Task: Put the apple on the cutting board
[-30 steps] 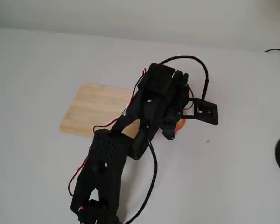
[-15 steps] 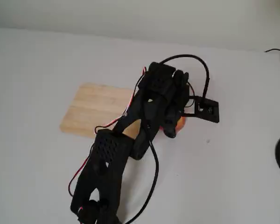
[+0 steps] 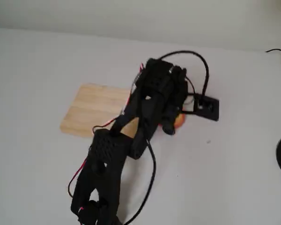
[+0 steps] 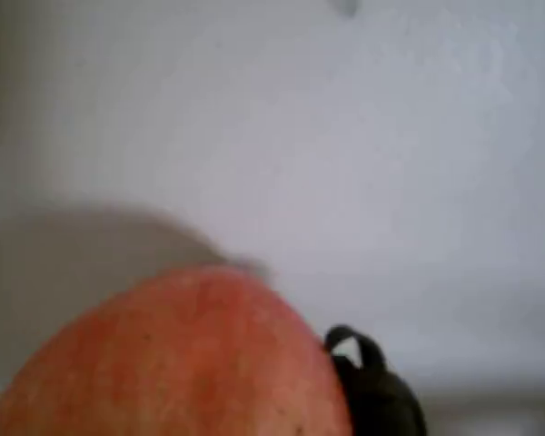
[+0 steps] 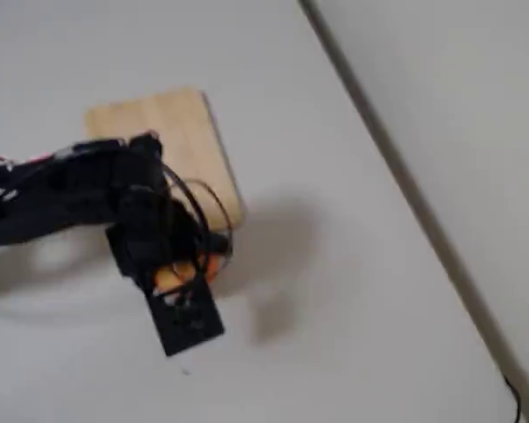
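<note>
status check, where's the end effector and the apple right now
End effector shut on the apple, off the table beside the cutting board. Apple not yet on board. Nothing between them.

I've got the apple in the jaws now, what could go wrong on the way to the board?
1. The apple is round and fills only the lower part of the wrist view; the gripper may have a shallow hold, so it could slip.
2. The cutting board lies partly under the arm, so placement may be hard to see.

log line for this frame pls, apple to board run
phase: carry | tool: shut on apple | apple: off the table, beside cutting board, not on it | next: likely move over board
</note>
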You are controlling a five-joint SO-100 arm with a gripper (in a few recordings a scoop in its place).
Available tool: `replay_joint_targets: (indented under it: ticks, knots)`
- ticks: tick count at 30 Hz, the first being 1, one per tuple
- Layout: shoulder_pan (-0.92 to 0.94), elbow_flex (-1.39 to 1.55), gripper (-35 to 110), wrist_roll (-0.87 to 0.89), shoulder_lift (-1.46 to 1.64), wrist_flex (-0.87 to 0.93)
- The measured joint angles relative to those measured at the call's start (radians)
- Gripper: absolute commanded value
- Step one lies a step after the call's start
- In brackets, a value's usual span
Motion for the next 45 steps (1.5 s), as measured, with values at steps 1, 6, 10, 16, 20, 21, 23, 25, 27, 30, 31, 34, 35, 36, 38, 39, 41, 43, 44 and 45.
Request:
replay_joint_targets:
  ticks: [1,6,10,16,20,21,23,25,27,30,31,34,35,36,38,39,41,43,44,45]
  knots:
    - [-0.015,0.000,0,0.003,0.025,0.000]
    - [-0.110,0.000,0,0.038,0.138,0.003]
    - [-0.215,0.000,0,0.055,0.187,0.003]
    - [-0.377,0.000,0,0.071,0.190,0.003]
    - [-0.465,0.000,0,0.094,0.189,0.003]
    - [-0.480,0.000,0,0.098,0.186,0.003]
    - [-0.499,0.000,0,0.106,0.160,0.003]
    - [-0.506,0.000,0,0.110,0.118,0.003]
    - [-0.506,0.000,0,0.114,0.071,0.003]
    - [-0.506,0.000,0,0.124,0.014,0.003]
    - [-0.506,0.000,0,0.121,0.002,0.003]
    - [-0.508,0.000,0,0.121,-0.038,0.003]
    - [-0.508,0.000,0,0.121,-0.044,0.003]
    - [-0.508,0.000,0,0.121,-0.051,0.003]
    - [-0.515,0.000,0,0.121,-0.058,0.003]
    - [-0.522,0.000,0,0.124,-0.063,0.003]
    - [-0.531,0.000,0,0.130,-0.069,0.003]
    - [-0.540,-0.002,1,0.135,-0.075,0.003]
    - [-0.543,-0.003,3,0.135,-0.080,0.003]
    - [-0.545,-0.008,4,0.135,-0.084,0.003]
